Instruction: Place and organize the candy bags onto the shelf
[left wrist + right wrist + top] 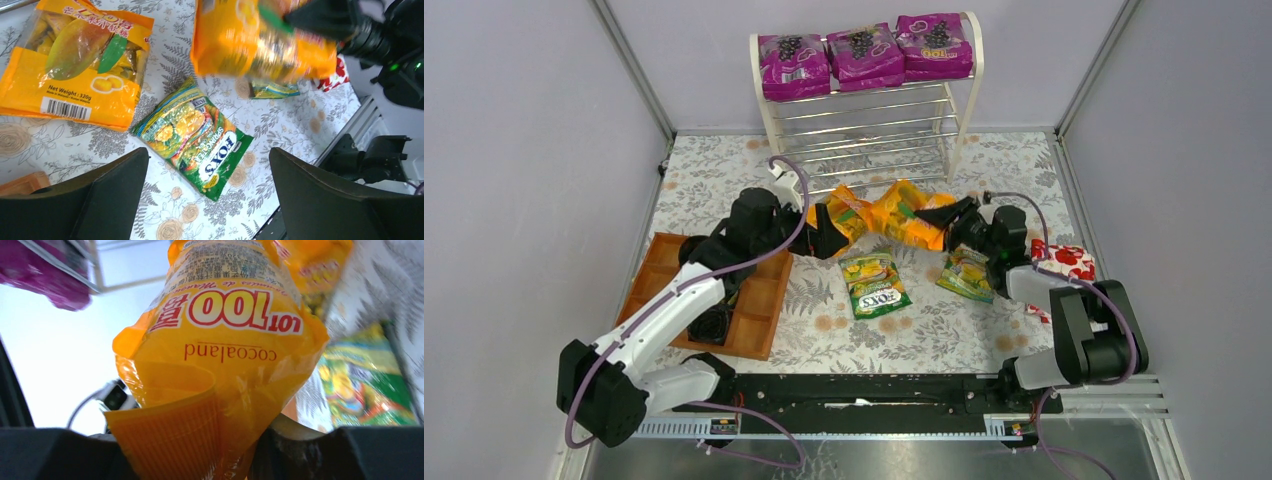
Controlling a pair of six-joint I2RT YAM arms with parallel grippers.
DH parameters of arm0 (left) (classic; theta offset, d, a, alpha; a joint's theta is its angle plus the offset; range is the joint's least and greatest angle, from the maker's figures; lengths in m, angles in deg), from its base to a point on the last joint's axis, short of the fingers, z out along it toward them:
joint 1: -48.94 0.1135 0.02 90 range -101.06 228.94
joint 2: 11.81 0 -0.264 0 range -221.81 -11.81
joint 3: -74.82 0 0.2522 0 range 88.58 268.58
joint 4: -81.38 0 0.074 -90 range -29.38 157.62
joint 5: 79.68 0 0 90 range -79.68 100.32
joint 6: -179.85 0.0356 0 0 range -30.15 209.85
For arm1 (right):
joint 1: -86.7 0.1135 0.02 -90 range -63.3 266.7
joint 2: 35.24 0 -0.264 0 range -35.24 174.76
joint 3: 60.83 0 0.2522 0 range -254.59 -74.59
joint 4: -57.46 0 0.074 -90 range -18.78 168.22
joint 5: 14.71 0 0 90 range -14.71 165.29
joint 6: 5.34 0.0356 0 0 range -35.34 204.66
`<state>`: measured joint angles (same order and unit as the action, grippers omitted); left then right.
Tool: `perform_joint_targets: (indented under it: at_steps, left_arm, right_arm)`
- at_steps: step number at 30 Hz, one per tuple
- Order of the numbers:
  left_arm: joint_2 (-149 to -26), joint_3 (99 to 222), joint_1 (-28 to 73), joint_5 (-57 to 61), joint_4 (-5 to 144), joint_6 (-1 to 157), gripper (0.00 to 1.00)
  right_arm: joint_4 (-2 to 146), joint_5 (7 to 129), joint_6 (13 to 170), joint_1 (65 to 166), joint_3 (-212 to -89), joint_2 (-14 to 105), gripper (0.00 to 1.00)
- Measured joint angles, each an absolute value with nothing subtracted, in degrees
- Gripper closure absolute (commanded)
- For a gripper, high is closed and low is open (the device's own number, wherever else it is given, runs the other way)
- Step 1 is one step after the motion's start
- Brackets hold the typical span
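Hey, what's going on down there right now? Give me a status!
Left gripper open near green bag. Right gripper shut on orange bag. Three purple bags on shelf top tier; lower tiers bare. Nothing blocks the shelf.

Both arms reach toward mid-table, left pincer spread wide, right pincer clamped tight.

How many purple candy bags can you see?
3. They sit in a row on top of the shelf: left bag, middle bag, right bag. I see none hidden elsewhere.
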<state>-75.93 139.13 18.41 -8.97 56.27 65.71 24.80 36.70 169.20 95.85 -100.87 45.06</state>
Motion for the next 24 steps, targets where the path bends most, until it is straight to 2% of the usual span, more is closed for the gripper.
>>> perform_joint_targets:
  at_steps: [13, 24]
  left_arm:
    - [-71.25, 139.15, 13.8, -0.64, 50.54, 73.51, 0.01]
    - [-70.97, 138.78, 8.16, 4.19, 50.5, 75.15, 0.01]
  right_arm:
    - [15.27, 50.43, 172.93, 94.62, -123.54, 59.33, 0.54]
    - [15.8, 61.75, 172.96, 95.47, -139.78, 75.0, 0.54]
